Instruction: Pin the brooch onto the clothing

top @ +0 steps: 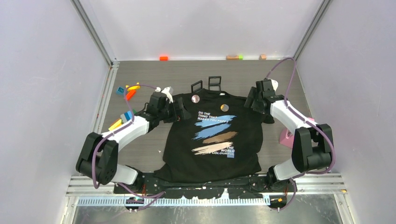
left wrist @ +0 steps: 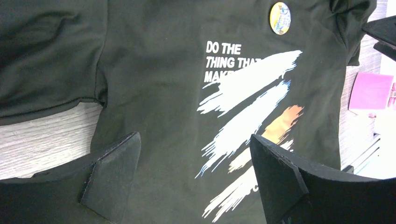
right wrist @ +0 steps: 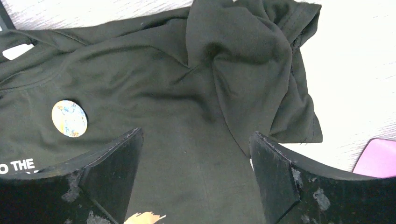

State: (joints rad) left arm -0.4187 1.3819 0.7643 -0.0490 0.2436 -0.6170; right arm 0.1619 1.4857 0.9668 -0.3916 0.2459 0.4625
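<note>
My left gripper (left wrist: 195, 163) and right gripper (right wrist: 196, 156) stand open, empty, over the shoulders of the T-shirt (top: 212, 161), flat mid-table (top: 140, 77), collar toward the far wall, brooch (top: 224, 107) on chest, table showing either side.

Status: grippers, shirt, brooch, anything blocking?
Left gripper open, empty, above black printed T-shirt. Right gripper open, empty, by bunched sleeve. Round yellow-blue brooch lies on upper chest. No obstruction seen.
</note>
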